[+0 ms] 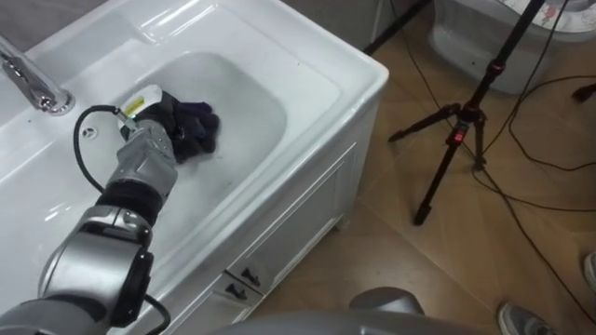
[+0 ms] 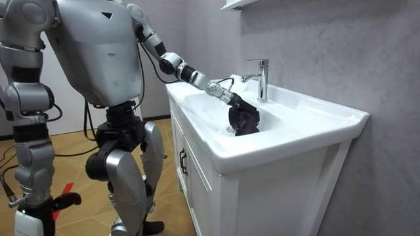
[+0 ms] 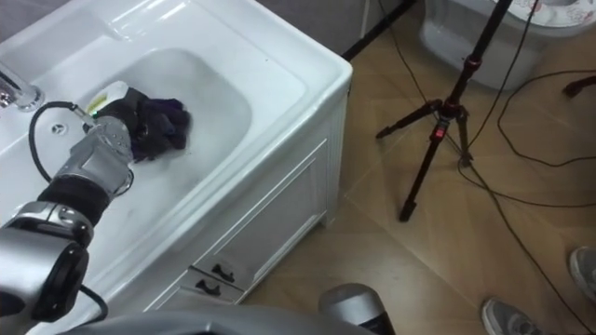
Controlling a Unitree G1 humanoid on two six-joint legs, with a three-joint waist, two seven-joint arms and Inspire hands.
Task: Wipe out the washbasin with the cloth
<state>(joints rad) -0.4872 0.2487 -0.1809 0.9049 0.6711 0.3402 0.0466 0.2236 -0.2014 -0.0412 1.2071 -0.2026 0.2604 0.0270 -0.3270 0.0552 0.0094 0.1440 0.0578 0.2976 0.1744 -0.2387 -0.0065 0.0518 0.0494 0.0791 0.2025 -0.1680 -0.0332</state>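
Basin: one, white.
Tap: one, chrome.
Cloth: one, dark.
Hand in the bowl: one, the left.
Cabinet under the basin: one.
Handles on its front: two, dark, close together.
Tripod: one, with three legs on the floor.
Cables on the floor: several, crossing each other; exact number unclear.
White container at the top edge: one, cut off.
Shoes at the lower right edge: two.
Shelf above the tap, room view: one.
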